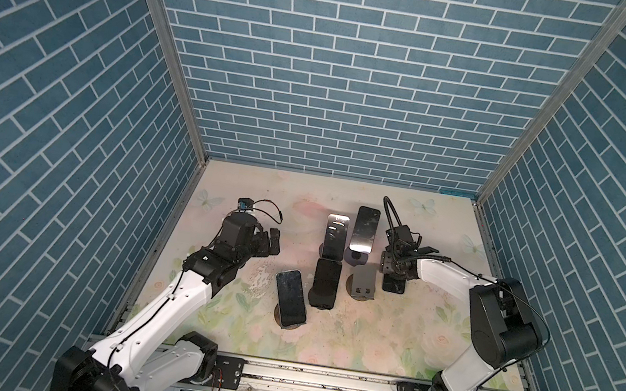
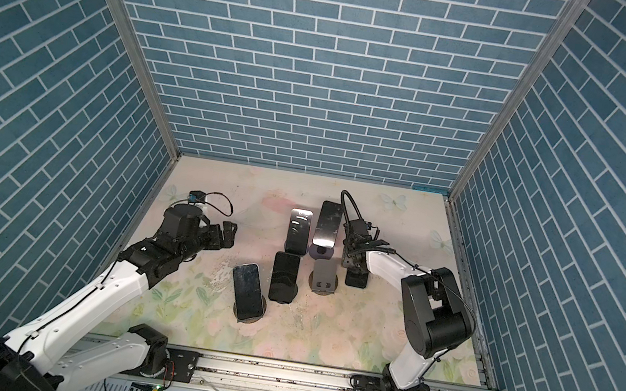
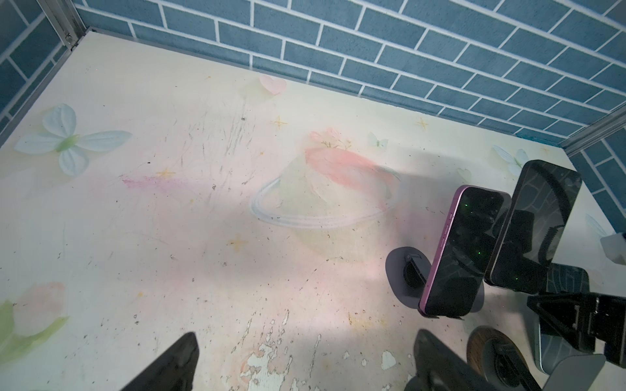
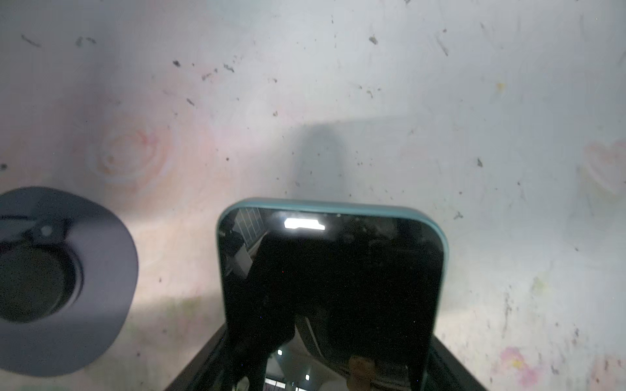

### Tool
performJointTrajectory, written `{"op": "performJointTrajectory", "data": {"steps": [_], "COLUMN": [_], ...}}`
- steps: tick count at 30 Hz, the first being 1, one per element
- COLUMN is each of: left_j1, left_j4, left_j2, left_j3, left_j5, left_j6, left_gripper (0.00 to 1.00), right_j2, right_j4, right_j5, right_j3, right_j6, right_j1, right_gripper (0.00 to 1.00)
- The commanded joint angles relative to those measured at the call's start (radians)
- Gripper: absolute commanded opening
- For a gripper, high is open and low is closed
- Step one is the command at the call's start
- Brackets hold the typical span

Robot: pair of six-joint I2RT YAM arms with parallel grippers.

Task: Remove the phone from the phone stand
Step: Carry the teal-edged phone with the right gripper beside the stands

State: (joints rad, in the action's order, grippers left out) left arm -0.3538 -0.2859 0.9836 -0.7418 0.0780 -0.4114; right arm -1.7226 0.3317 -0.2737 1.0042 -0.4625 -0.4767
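Right gripper [image 1: 393,276] pinches the phone [image 4: 332,287] at 3 o'clock of the empty stand [image 1: 363,286]; best lowered flat, clear of the stand. Left gripper [image 1: 269,242] spread, idle.

1. In both top views I read bright, even overhead light; the brick walls [image 1: 320,80] bow outward toward the frame edges.
2. Left wrist view: sharp, with a soft shadow band across the tabletop [image 3: 203,220].
3. Right wrist view: dimmer and blurred; the phone [image 4: 332,287] screen carries a white glare patch.
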Motion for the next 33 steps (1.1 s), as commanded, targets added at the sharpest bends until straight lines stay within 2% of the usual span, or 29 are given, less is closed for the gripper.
{"op": "performJointTrajectory", "data": {"steps": [1, 9, 16, 26, 33], "left_j1": [-0.005, -0.005, -0.005, -0.005, -0.005], "left_j4": [-0.024, -0.035, -0.033, -0.027, -0.027], "left_j2": [-0.017, -0.024, -0.026, -0.022, -0.022], "left_j3": [0.001, -0.001, 0.004, 0.012, 0.012], "left_j5": [0.023, 0.038, 0.045, 0.048, 0.046], "left_j6": [0.017, 0.026, 0.028, 0.028, 0.028], "left_gripper": [1.0, 1.0, 1.0, 1.0, 1.0], "right_j2": [-0.056, -0.157, -0.214, -0.238, -0.232], "right_j4": [-0.027, -0.025, -0.004, 0.008, 0.012], "right_j5": [0.049, 0.122, 0.137, 0.14, 0.138], "right_j3": [0.065, 0.147, 0.196, 0.205, 0.191], "right_j6": [0.047, 0.083, 0.096, 0.096, 0.096], "right_j1": [0.02, 0.055, 0.063, 0.066, 0.066], "right_gripper": [0.49, 0.53, 0.59, 0.71, 0.75]}}
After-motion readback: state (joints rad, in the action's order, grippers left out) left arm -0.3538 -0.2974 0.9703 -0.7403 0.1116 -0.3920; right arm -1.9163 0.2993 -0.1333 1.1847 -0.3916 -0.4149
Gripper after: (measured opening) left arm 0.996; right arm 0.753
